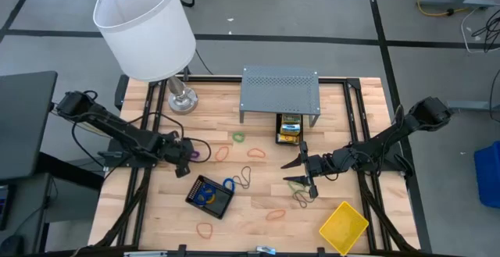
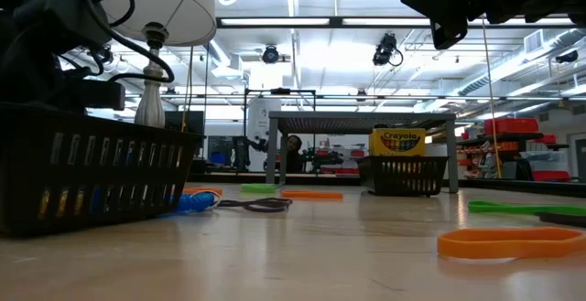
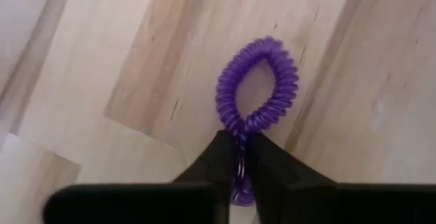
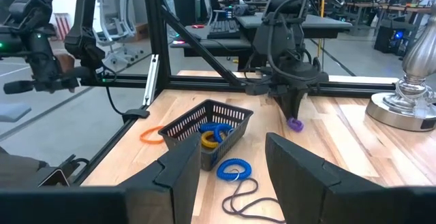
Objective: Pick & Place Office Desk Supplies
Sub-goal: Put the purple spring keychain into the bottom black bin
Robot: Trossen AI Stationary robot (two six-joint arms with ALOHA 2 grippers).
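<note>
On table, L side: left gripper (image 1: 190,151) low over the wood, in front of the lamp base (image 1: 182,99).
L fingers: pinched tight on a purple coil band (image 3: 257,81); loop sticks out past the tips, lying on/at the wood – can't tell if lifted.
R arm: right gripper (image 1: 301,172) mid-table, R of centre, above a dark cord loop (image 1: 303,198); fingers apart, nothing betw. them.
Black mesh tray (image 1: 209,196): front-centre, betw. the grippers; yellow + blue coils inside.
Blue coil (image 4: 234,169): on wood, touching/just beside tray's far-R corner.
Yellow tray (image 1: 344,227): front R corner, tilted diamond-wise.
Crayon box (image 2: 396,142): upright in a 2nd mesh tray (image 2: 406,176), under front edge of grey shelf (image 1: 280,91).
Loose bands: green (image 1: 238,137) and orange (image 1: 255,153) in front of shelf; orange (image 1: 205,229) nr front edge.
Lamp shade (image 1: 144,26): white, back L.
</note>
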